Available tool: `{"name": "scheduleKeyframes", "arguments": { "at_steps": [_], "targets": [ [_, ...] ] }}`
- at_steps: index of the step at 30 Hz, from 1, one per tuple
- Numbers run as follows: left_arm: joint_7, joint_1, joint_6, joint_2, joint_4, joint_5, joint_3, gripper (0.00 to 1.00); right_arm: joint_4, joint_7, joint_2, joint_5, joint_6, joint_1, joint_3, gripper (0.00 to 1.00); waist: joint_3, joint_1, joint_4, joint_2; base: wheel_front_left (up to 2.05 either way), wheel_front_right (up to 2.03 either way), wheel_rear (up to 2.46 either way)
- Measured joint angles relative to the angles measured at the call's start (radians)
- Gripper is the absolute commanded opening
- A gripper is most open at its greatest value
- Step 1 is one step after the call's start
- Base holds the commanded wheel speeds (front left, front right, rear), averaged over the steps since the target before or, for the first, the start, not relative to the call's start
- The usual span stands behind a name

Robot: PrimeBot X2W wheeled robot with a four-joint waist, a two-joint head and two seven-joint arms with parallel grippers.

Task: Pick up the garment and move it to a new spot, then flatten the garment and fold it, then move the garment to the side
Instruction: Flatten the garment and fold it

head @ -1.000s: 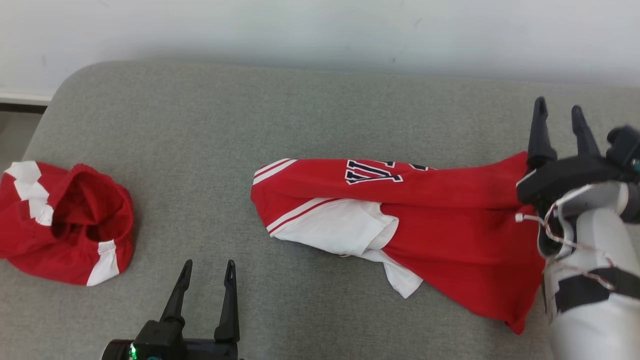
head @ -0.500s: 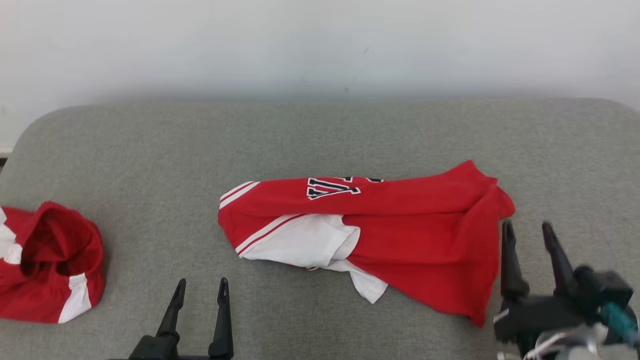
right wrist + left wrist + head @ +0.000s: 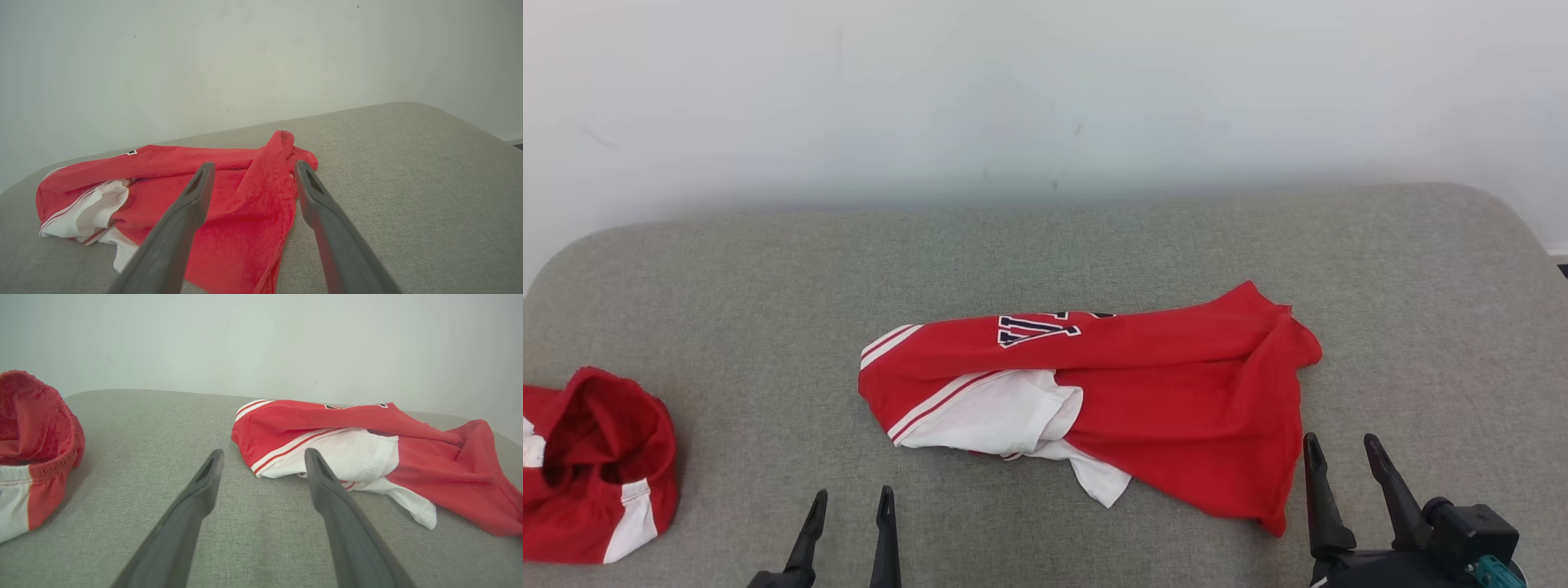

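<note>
On the grey woven surface (image 3: 727, 286) a rumpled red-and-white garment (image 3: 1176, 400) lies in soft folds; my left pincer (image 3: 853, 492) and right pincer (image 3: 1340, 438) stand wide, empty.

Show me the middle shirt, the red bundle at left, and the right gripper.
red shirt (image 3: 1201, 408), head view, red body panel
red bundle (image 3: 588, 441), head view, inner folds
right gripper (image 3: 1339, 438), head view, between its fingertips

The garment (image 3: 1192, 400) is coloured red, with a white panel, 2 white stripes and navy lettering edged in white. The second garment (image 3: 580, 465) is coloured red and white. The cushion (image 3: 768, 278) is finished in grey.
</note>
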Motion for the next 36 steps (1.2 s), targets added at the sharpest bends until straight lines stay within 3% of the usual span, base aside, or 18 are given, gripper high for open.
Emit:
{"name": "scheduleKeyframes", "arguments": {
  "at_steps": [6,13,23,29,30,32,36],
  "targets": [
    [0.02,-0.027,-0.011,0.0,0.082,-0.095,-0.004,1.0,-0.016,0.009,0.0,0.0,0.0,-0.001,0.002,1.0,-0.009,0.0,-0.009,0.0,0.0,0.0,0.0],
    [0.145,-0.225,-0.014,-0.001,0.245,-0.187,0.025,1.0,-0.024,0.013,0.0,0.006,0.0,-0.01,0.024,1.0,0.01,0.0002,-0.033,0.0001,0.0,0.0,0.0],
    [0.279,-0.468,0.044,0.038,0.548,-0.218,0.063,1.0,-0.027,0.01,0.0,0.008,0.0,-0.037,0.044,1.0,0.069,0.0002,-0.111,0.0001,0.0,0.0,0.0],
    [0.282,-0.535,0.083,0.07,0.639,-0.215,0.072,1.0,-0.034,0.007,0.0,0.007,0.0,-0.047,0.047,1.0,0.106,0.0003,-0.149,0.0001,0.0,0.0,0.0],
    [0.283,-0.543,0.087,0.072,0.653,-0.215,0.075,0.87,-0.034,0.007,0.0,0.007,0.0,-0.047,0.047,1.0,0.112,0.0003,-0.153,0.0001,0.0,0.0,0.0],
    [0.285,-0.558,0.09,0.079,0.674,-0.215,0.071,0.0,-0.035,0.007,0.0,0.007,0.0,-0.048,0.047,1.0,0.121,0.0002,-0.159,0.0001,0.0,0.0,0.0],
    [0.287,-0.593,0.054,0.082,0.696,-0.217,0.062,0.0,-0.039,0.008,0.0,0.007,0.0,-0.052,0.049,1.0,0.135,0.0003,-0.162,0.0001,0.0,0.0,0.0]
  ]
}}
